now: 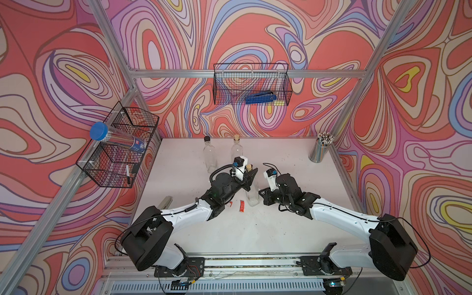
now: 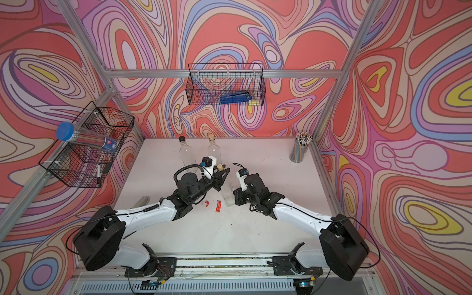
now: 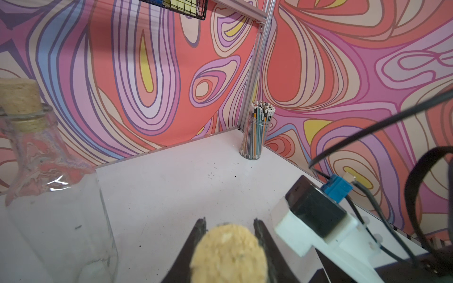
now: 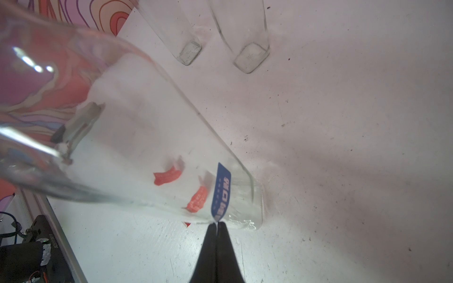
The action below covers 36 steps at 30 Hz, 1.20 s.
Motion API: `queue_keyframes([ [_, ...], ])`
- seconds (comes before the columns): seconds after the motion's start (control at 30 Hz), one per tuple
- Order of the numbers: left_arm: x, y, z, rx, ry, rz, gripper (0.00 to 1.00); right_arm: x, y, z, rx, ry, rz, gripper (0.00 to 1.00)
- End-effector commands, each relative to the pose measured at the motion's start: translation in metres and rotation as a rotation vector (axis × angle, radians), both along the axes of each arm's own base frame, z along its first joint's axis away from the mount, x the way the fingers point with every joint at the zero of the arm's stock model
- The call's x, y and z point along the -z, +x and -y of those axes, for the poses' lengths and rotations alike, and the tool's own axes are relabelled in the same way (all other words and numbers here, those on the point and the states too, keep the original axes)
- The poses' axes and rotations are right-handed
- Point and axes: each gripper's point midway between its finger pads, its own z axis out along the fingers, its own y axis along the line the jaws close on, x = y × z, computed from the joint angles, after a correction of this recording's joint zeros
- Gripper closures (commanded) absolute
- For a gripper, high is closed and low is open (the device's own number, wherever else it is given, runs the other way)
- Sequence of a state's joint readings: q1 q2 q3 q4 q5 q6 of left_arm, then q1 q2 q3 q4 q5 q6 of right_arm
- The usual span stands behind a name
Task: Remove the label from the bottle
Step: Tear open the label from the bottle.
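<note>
- Right wrist view: my right tool (image 4: 217, 224) is closest, pinched shut on the blue label's (image 4: 221, 191) corner. The label sits low on the bottle (image 4: 147, 117), stretching straight away from the tool.
- Left wrist view: my left tool (image 3: 229, 220) squeezes the cork (image 3: 229, 254).
- In both top views, the bottle stands upright on the table (image 1: 217, 237) between both tools; the right arm should pull, I think.

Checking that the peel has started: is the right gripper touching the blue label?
Touching. The right wrist view shows the right gripper shut on a corner of the blue label, which is still stuck to the bottle.
</note>
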State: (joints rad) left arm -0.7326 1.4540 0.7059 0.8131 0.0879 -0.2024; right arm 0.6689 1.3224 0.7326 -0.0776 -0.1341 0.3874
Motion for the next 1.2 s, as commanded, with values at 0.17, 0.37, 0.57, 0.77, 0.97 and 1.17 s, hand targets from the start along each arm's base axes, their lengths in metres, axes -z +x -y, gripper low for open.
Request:
queue_keyframes([
  [0.17, 0.0840, -0.0151, -0.0051, 0.020, 0.171, -0.197, 1.00, 0.0275, -0.0068, 0.0151, 0.038, -0.073, -0.060, 1.00],
  [0.37, 0.0822, -0.0153, -0.0049, 0.023, 0.171, -0.186, 1.00, 0.0283, -0.0063, 0.0138, 0.034, -0.070, -0.063, 1.00],
  [0.57, 0.0811, -0.0158, -0.0046, 0.028, 0.175, -0.178, 1.00, 0.0291, -0.0061, 0.0138, 0.035, -0.070, -0.064, 1.00],
  [0.77, 0.0810, -0.0173, -0.0044, 0.037, 0.183, -0.168, 1.00, 0.0281, -0.0058, 0.0137, 0.028, -0.075, -0.057, 1.00],
  [0.97, 0.0790, -0.0190, -0.0037, 0.049, 0.191, -0.151, 1.00, 0.0268, -0.0058, 0.0137, 0.016, -0.084, -0.051, 1.00],
  [1.17, 0.0762, -0.0239, 0.0001, 0.089, 0.205, -0.120, 1.00, 0.0243, -0.0068, 0.0127, -0.007, -0.092, -0.043, 1.00],
])
